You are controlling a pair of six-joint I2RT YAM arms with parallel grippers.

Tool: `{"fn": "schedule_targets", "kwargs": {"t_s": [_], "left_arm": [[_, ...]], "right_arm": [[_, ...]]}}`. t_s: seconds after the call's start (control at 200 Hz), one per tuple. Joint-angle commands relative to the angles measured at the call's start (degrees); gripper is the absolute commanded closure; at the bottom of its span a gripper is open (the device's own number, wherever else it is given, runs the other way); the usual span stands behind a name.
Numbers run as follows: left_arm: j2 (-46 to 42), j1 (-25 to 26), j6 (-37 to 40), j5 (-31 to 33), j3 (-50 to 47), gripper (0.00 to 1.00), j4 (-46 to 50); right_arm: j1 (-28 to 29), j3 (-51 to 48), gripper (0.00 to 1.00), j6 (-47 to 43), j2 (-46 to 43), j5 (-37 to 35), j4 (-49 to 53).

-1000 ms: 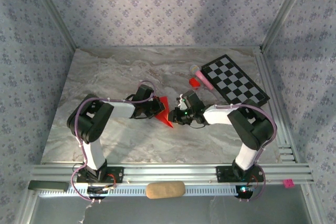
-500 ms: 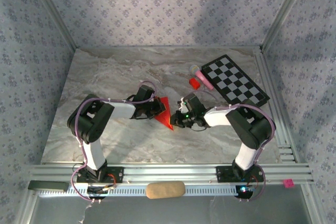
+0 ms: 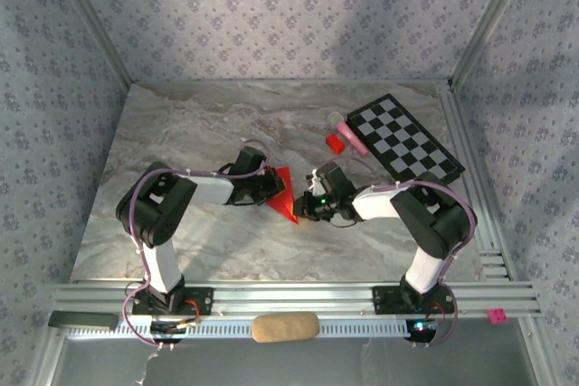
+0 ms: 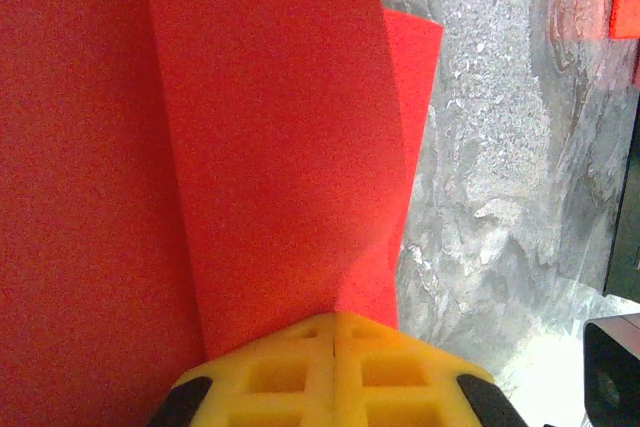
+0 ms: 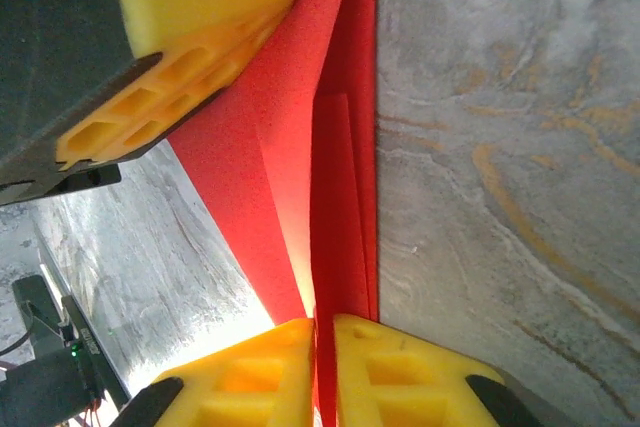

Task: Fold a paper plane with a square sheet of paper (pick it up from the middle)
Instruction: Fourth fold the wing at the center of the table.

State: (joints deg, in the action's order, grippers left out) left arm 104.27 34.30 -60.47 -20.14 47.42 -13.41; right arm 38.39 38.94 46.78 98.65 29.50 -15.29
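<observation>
Overhead, your two arms partly cover the one folded red paper (image 3: 284, 196). The left gripper (image 4: 335, 337) pinches it tight; the right gripper (image 5: 323, 337) has it between slightly open fingers.

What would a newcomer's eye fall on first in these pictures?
The bright folded red paper at the middle of the marble table, pinched by the left hand, with the right hand's fingers slightly open around its edge. After it, the black-and-white checkerboard at the far right.
</observation>
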Motion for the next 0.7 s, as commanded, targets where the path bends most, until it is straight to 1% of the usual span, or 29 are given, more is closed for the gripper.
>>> {"fn": "schedule_targets", "kwargs": {"t_s": [0.0,0.12,0.25,0.46,0.695], "left_arm": [[1.3,0.2,0.8,2.0,-1.4,0.97,3.3],[1.4,0.3,0.8,1.9,-1.2,0.97,3.3],[1.5,0.2,0.8,1.9,-1.2,0.97,3.3],[1.4,0.2,0.7,1.9,-1.3,0.97,3.3],[1.4,0.3,0.9,2.0,-1.3,0.97,3.6]], "right_arm": [[0.4,-0.4,0.86,-2.2,-1.0,-1.5,7.7],[0.6,-0.1,0.86,-3.5,-1.8,-2.2,9.4],[0.9,-0.1,0.88,-4.3,-1.8,-3.1,10.6],[1.3,-0.6,0.90,-3.9,-0.8,-1.9,10.0],[1.4,-0.9,0.90,-4.6,-3.3,-1.3,11.5]]}}
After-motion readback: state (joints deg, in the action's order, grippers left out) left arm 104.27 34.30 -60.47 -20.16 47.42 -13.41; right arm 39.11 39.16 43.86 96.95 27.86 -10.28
